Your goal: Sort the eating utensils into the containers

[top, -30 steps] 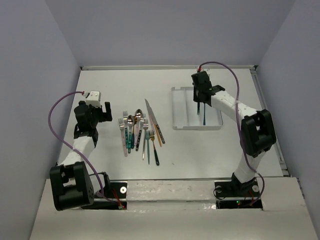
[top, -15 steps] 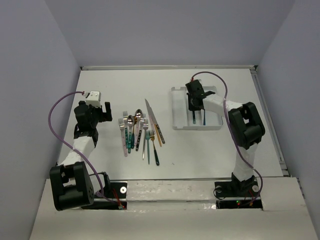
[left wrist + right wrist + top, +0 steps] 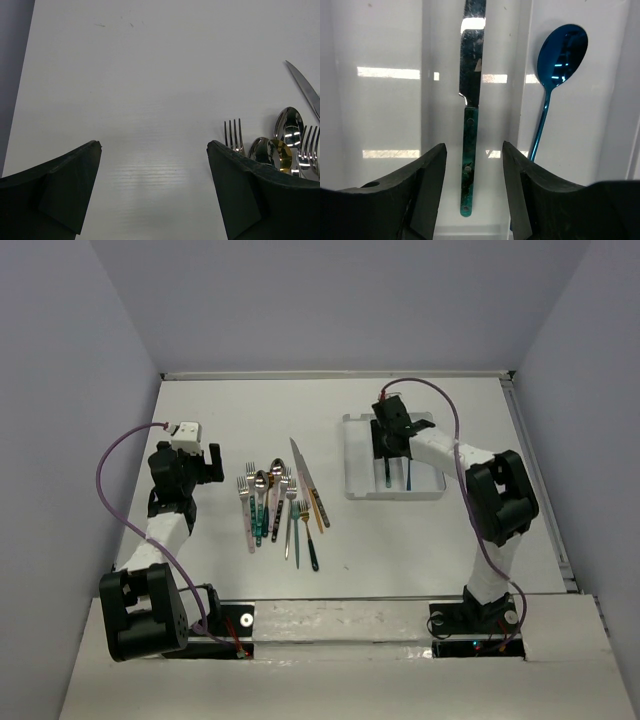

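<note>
Placement seemingly done: right gripper [image 3: 473, 146] spread empty over teal-handled knife [image 3: 471, 65] in tray's [image 3: 380, 125] middle compartment; left gripper [image 3: 154, 145] spread, idle; next move calls for closing again at knife.

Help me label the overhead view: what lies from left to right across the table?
In order: left gripper → loose utensil pile → white tray, its left compartment empty → teal-handled knife → blue spoon. The right gripper hangs over the tray, so it is left out.

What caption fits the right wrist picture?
Open end effector above a teal knife and a blue spoon lying in separate tray compartments.
</note>
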